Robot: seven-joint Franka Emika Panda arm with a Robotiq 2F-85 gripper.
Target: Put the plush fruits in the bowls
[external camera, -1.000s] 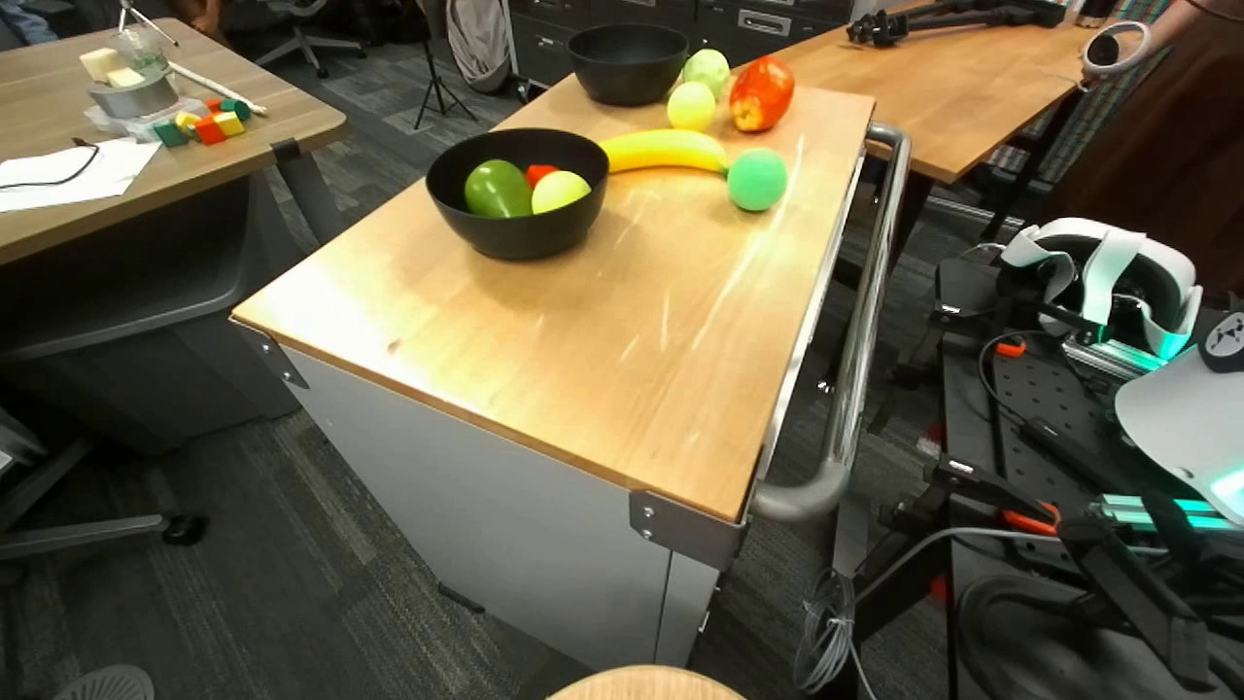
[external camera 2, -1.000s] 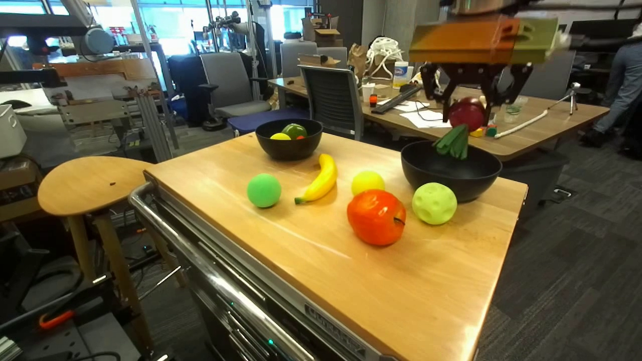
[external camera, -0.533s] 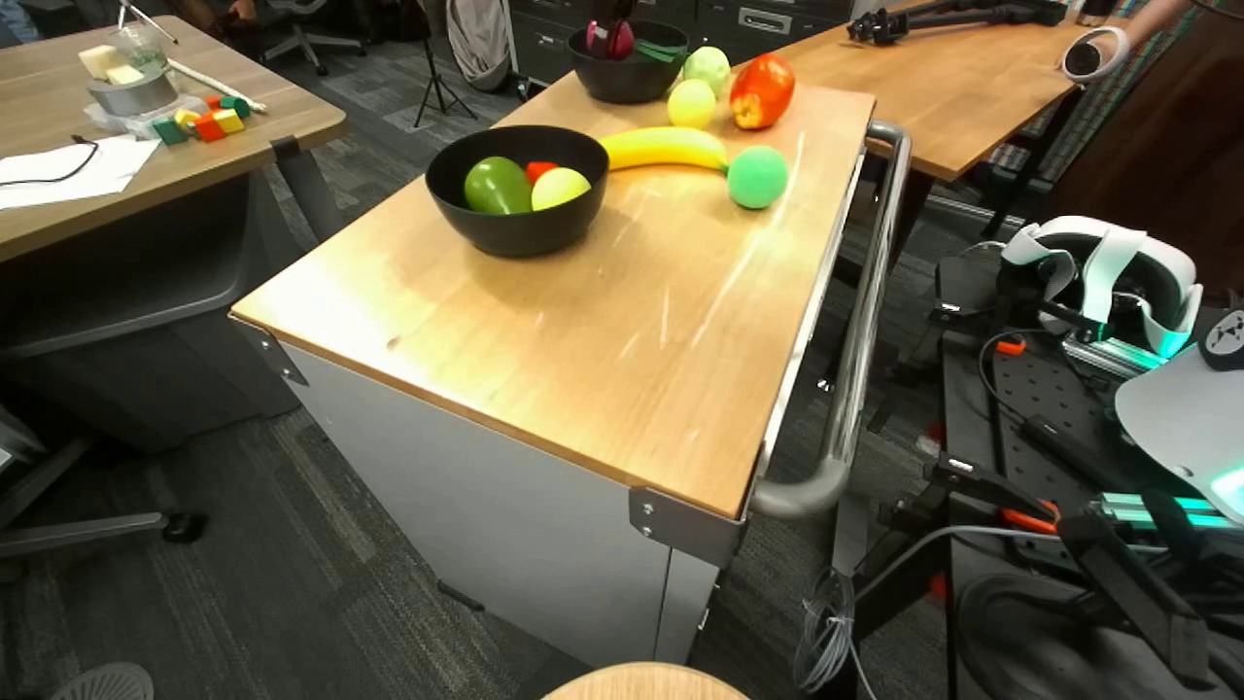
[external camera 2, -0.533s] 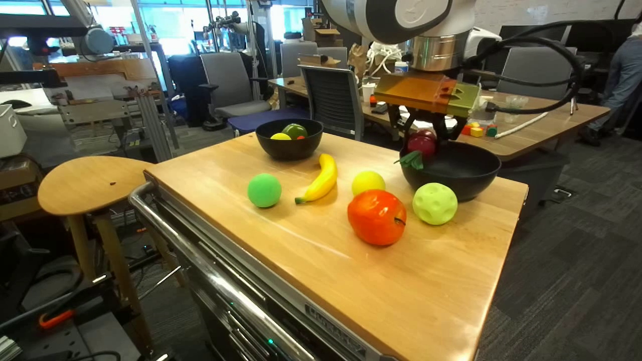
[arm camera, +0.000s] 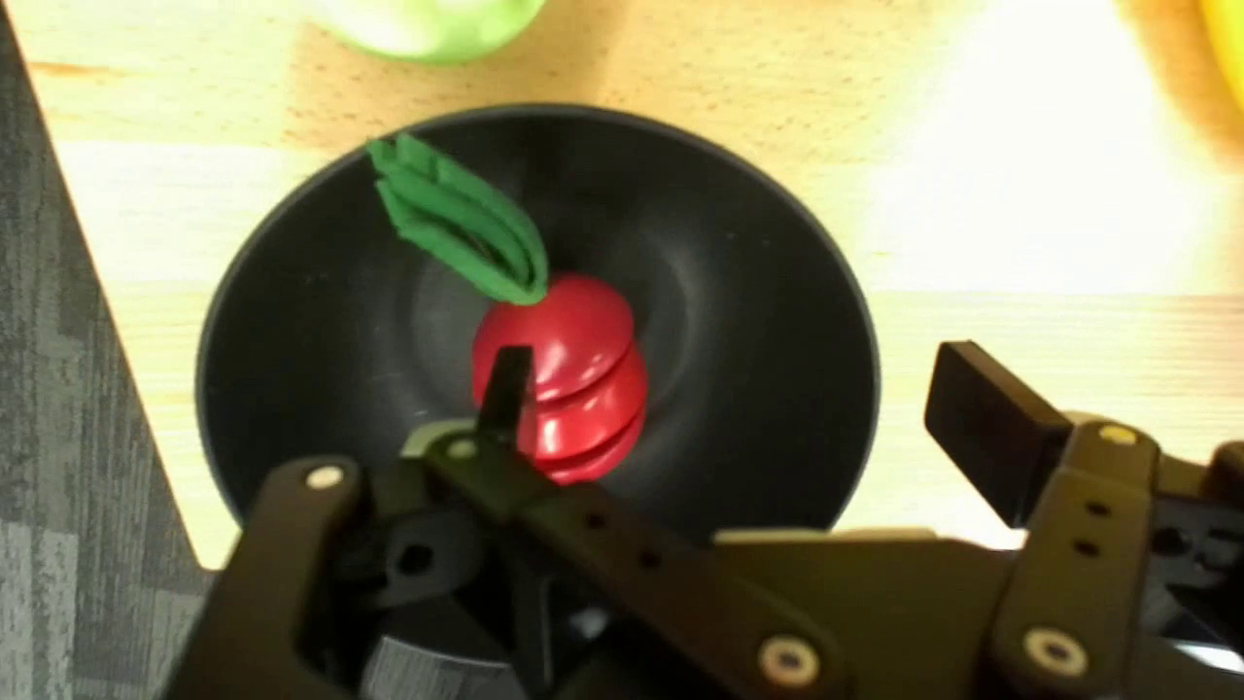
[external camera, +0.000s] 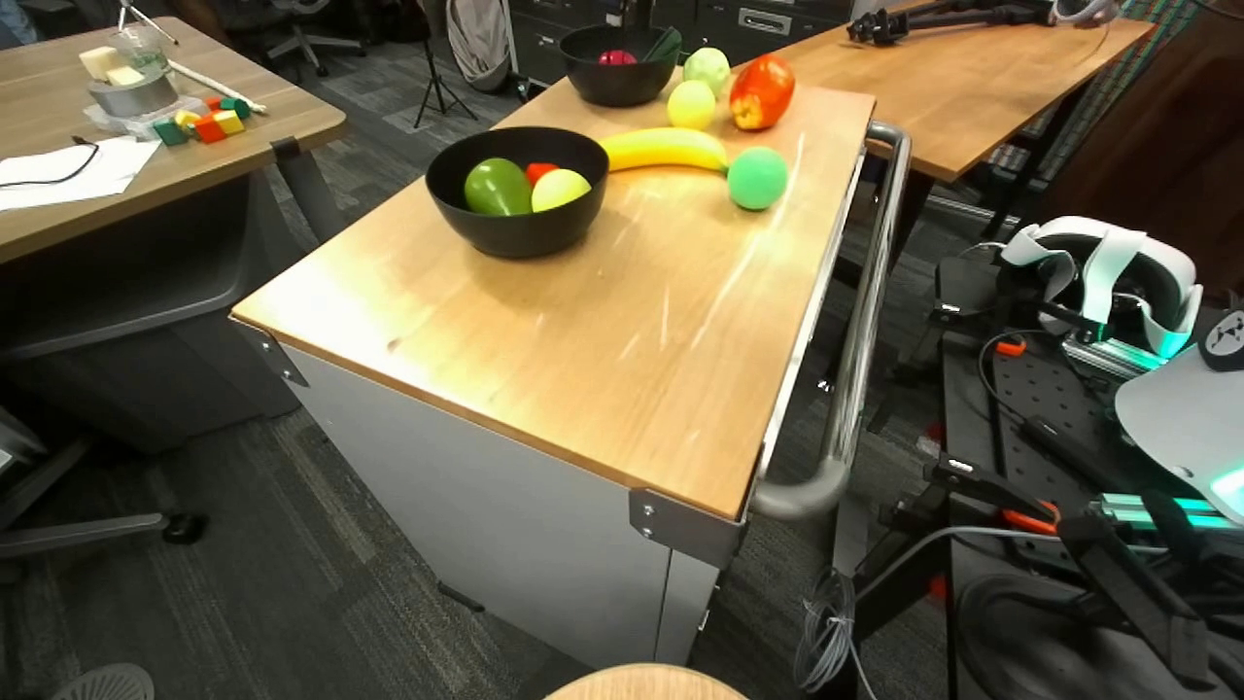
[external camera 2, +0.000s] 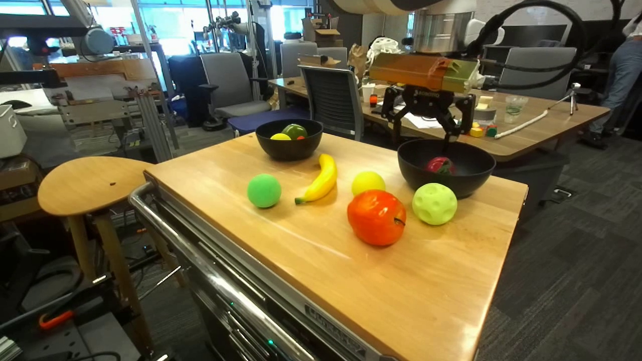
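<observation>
Black two-fingered gripper (external camera 2: 421,144) hung low at a round, plain-sided black bowl (external camera 2: 419,173), and its fingers (arm camera: 986,428) were spread wide apart. The shiny red, ridged round toy (arm camera: 583,374) with a long green leafy top (arm camera: 457,224) sat down in that bowl, greens slanting up toward the rim. In the wrist view one finger overlapped the red part and the other showed out past the rim. Couldn't tell whether the closer one was actually touching the toy, tbh.

The other bowl, also round and black (external camera: 515,238), had a glossy dark green oval fruit (external camera: 498,188) in it, a pale yellow-green round fruit (external camera: 560,191), and a bright red bit (external camera: 540,172) of something mostly hidden behind those two.

Out on the light wooden cart top (external camera 2: 311,271): a long yellow banana (external camera 2: 323,178) near that other bowl, a plain green ball (external camera 2: 264,190) just beside the banana's green tip, a yellow ball (external camera 2: 368,181) just beside a big glossy red-orange fruit (external camera 2: 376,217) with a dark stem, and a dimpled lime-green ball (external camera 2: 435,203) near the bowl with the red toy, but not touching it.
</observation>
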